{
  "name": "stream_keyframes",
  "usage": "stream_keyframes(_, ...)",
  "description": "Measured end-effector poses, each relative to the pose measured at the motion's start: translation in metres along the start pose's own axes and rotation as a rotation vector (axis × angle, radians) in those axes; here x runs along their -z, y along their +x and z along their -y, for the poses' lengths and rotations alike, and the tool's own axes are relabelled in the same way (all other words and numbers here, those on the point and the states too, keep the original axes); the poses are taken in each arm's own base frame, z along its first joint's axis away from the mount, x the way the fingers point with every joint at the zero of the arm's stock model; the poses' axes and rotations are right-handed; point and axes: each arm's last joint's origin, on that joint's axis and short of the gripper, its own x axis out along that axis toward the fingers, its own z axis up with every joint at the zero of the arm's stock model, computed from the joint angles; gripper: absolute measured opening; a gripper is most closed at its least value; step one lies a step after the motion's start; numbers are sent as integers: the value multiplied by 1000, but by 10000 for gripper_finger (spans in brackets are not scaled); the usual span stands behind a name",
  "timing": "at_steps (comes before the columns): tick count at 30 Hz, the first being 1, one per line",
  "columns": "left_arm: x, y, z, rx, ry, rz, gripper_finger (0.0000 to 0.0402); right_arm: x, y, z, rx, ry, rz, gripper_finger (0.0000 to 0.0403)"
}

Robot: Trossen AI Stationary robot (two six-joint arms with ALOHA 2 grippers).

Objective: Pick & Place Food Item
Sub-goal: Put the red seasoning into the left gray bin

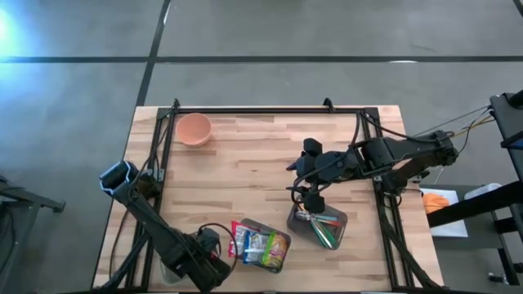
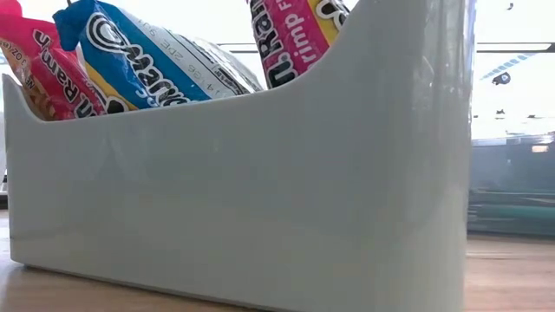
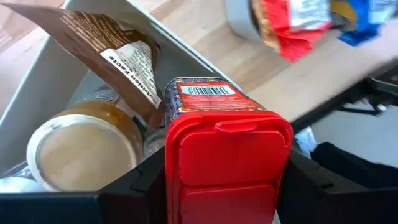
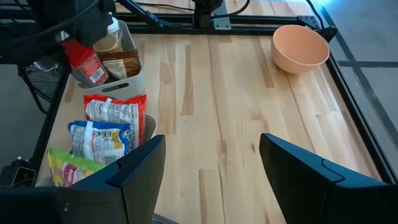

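Red-lidded jar (image 3: 224, 155) with barcode label, clamped in left pincer (image 3: 217, 186) over bin (image 3: 43, 81); right pincer (image 4: 211, 180) apart.

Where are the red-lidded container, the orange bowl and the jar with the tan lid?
Red-lidded container (image 3: 227, 165): left wrist view, on its red lid.
Orange bowl (image 4: 301, 47): right wrist view, on its inside.
Jar with the tan lid (image 3: 84, 149): left wrist view, on the lid's top.

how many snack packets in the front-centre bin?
3 showing, in a row: red packet, blue packet in the middle, yellow-green packet. More may hide underneath.
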Motion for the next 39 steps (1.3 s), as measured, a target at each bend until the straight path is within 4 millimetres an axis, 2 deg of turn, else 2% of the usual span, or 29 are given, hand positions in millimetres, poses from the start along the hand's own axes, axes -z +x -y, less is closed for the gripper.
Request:
stream_keyframes(13,-2,19,-5,-12,-26,5,202,0,0,0,0,-1,1,256)
stream_keyframes(39,-5,13,-4,43,-47,64,202,0,0,-1,-23,20,-2,256)
